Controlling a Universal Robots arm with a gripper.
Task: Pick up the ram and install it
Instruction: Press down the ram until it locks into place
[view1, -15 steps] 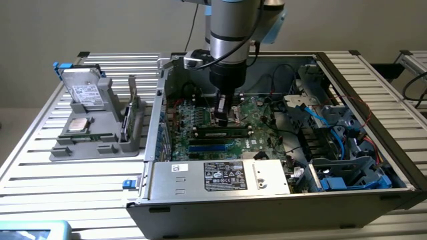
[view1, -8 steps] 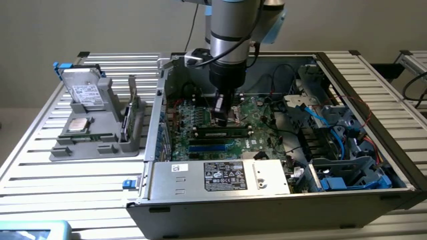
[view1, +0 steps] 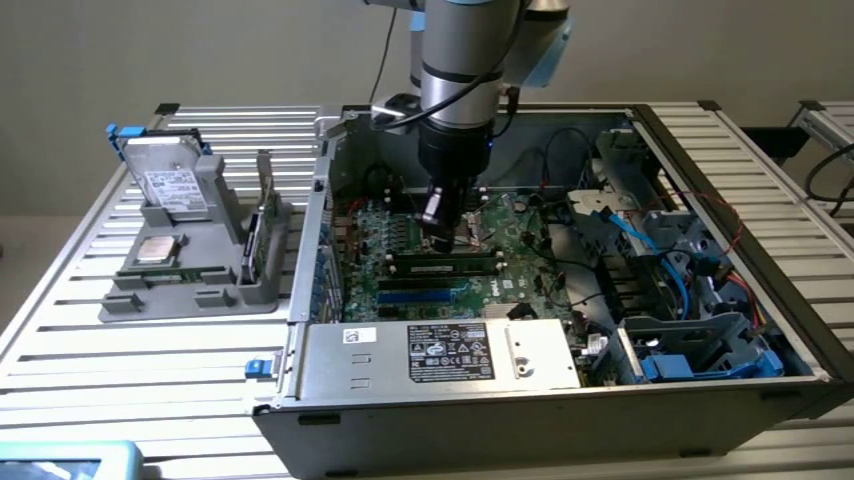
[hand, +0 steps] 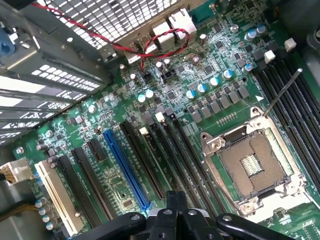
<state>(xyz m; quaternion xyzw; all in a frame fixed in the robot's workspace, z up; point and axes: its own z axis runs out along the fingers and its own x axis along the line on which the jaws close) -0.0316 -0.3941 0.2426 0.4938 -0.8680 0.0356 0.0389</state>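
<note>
In the exterior view, a gray tray (view1: 200, 290) sits on the slatted table (view1: 80, 340) at the left of the frame. A silver drive (view1: 174, 185) leans in it with a pale label, but the words are too small to read. Just below the drive lies a square silver chip (view1: 158, 250). To the right of the tray stands the open computer case (view1: 534, 420). The gripper (view1: 447, 240) reaches down into the middle of the case, and its jaws are closed. The ram (view1: 441, 267) is a long green stick with dark chips. It lies along a slot on the green board (view1: 514, 225), just below the gripper's tip. I cannot tell if they touch. At the lower middle of the frame, a metal box carries a black label (view1: 447, 352) with white marks, too small to read. Blue cables (view1: 641, 240) run at the right. The wrist view looks close at the board (hand: 210, 75) from above the gripper (hand: 176, 202). It brings out a white slot (hand: 55, 192), a blue slot (hand: 125, 167), long black slots (hand: 165, 145) beside it, and an open square socket (hand: 252, 167). Red wires (hand: 150, 47) loop near a metal grille.
</note>
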